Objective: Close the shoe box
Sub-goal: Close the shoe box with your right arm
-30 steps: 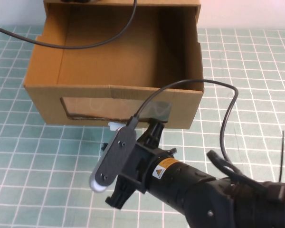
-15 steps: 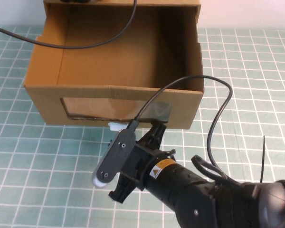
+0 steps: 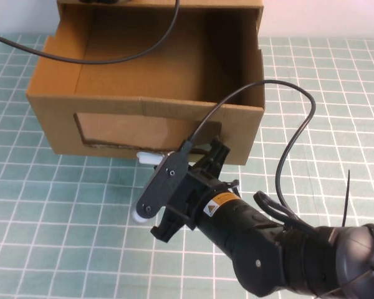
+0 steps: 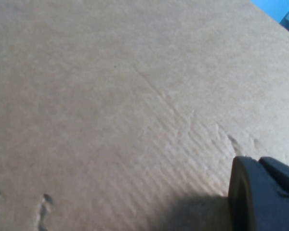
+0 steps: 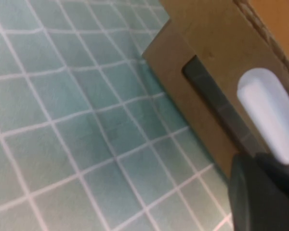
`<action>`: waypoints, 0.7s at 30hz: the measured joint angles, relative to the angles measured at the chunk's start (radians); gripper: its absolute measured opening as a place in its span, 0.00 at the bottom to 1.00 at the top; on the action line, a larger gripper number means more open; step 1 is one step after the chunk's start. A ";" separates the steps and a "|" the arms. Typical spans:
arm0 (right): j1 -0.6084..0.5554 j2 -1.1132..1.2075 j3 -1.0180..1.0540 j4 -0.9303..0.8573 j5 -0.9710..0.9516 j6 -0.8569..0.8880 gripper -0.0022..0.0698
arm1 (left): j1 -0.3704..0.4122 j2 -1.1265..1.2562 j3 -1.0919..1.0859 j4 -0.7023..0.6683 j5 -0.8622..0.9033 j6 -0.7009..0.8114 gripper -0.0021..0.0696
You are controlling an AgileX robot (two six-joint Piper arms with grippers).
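Note:
The shoe box (image 3: 56, 121) is brown cardboard, and its drawer stands pulled out toward me with the inside showing. Its front panel has a clear window (image 3: 128, 131) with a small white pull tab (image 3: 146, 157) below it. My right gripper (image 3: 216, 151) is shut and empty, its tips at the white pull tab below the window. In the right wrist view my right gripper (image 5: 260, 166) sits beside the tab (image 5: 267, 113) and the window (image 5: 216, 103). My left gripper (image 4: 260, 168) is shut and rests against bare cardboard (image 4: 111, 96); in the high view it is almost wholly out of the frame.
The box's outer sleeve (image 3: 162, 5) shows at the back edge. A green grid mat (image 3: 50, 212) covers the table around the box. A black cable (image 3: 112, 59) hangs across the open drawer, and another (image 3: 299, 134) loops from my right arm.
My right gripper has moved forward against the front panel. The drawer front has shifted a little away from me, toward the back.

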 joint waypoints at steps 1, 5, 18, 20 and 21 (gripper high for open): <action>-0.001 0.000 -0.003 -0.002 0.000 0.000 0.01 | 0.000 0.000 0.000 0.000 0.000 0.000 0.02; -0.018 0.017 -0.037 -0.005 0.000 0.000 0.01 | 0.000 0.000 0.000 0.000 0.000 0.000 0.02; -0.141 0.121 -0.190 -0.023 0.017 0.000 0.01 | 0.001 0.000 0.000 0.000 0.006 0.000 0.02; -0.155 0.141 -0.219 -0.040 0.032 0.000 0.01 | 0.002 0.000 0.000 0.000 0.006 0.000 0.02; -0.164 0.152 -0.235 -0.046 0.041 0.000 0.01 | 0.002 0.000 0.000 0.000 0.006 0.000 0.02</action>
